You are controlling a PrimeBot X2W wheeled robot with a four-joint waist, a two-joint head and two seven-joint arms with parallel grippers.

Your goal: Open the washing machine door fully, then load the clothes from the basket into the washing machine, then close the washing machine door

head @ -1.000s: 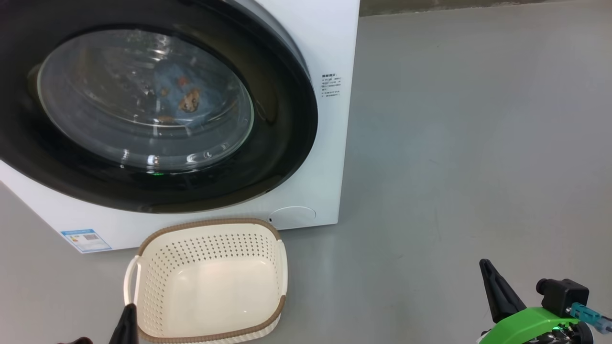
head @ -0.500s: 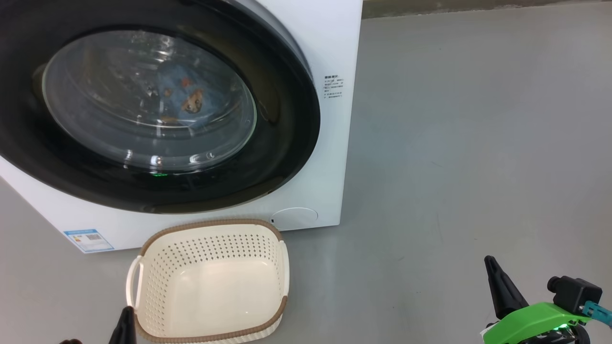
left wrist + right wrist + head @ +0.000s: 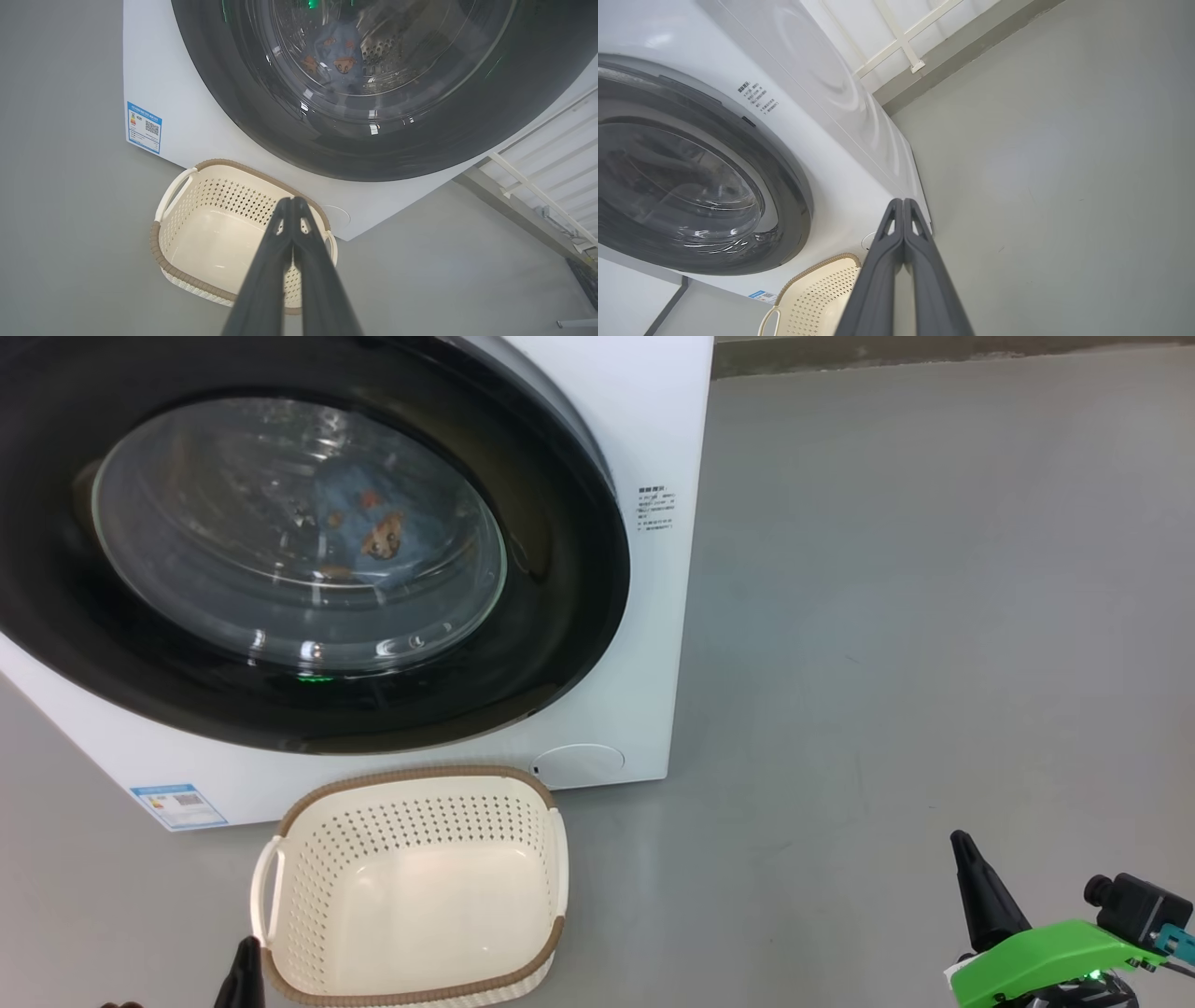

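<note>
no word or number can be read clearly. the washing machine (image 3: 653, 392) carries a small blue-edged label (image 3: 179, 805) at the lower left corner of its white front. the label shows a qr code square with short coloured bars beside it, and its print is too small to read. high on the right of the same front stands a block of small dark print (image 3: 656, 508) in several short lines, the characters too fine to make out.
</note>
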